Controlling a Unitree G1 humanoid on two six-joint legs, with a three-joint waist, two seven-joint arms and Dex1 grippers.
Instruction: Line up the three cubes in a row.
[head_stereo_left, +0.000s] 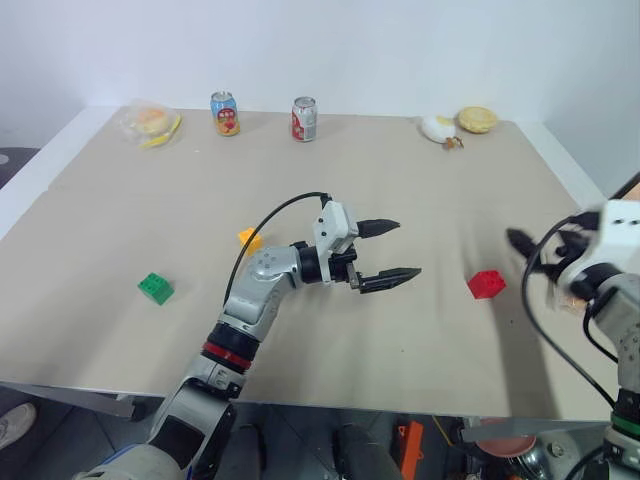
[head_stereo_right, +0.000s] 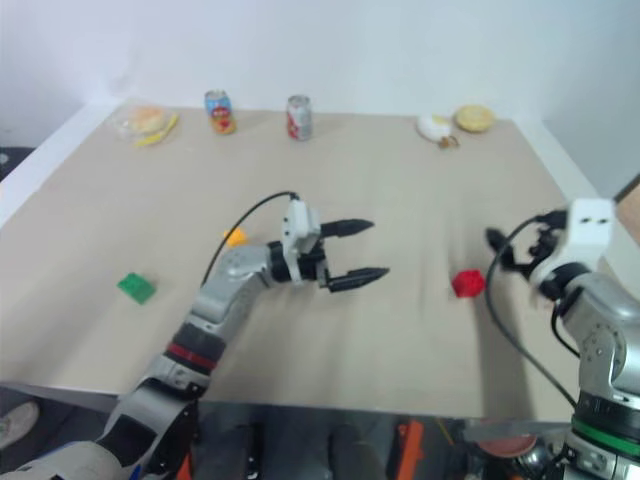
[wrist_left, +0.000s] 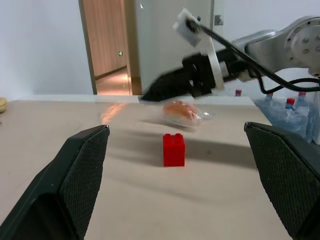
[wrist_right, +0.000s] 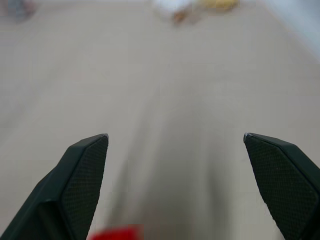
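We have both grippers spread wide, holding nothing: left gripper (head_stereo_left: 388, 252) mid-table aims toward the red cube (head_stereo_left: 486, 284), right gripper (head_stereo_left: 522, 243) just beside it. Yellow-orange cube (head_stereo_left: 250, 239) and green cube (head_stereo_left: 155, 288) sit well apart, so no row yet.

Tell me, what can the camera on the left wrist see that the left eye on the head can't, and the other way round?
Left wrist alone: a wooden door and capped bottles beyond the table. Left eye alone: the green cube, the yellow-orange cube and two drink cans at the far edge. Both: the red cube, the open left pincer aimed at it, the right pincer near it, and the tan table.
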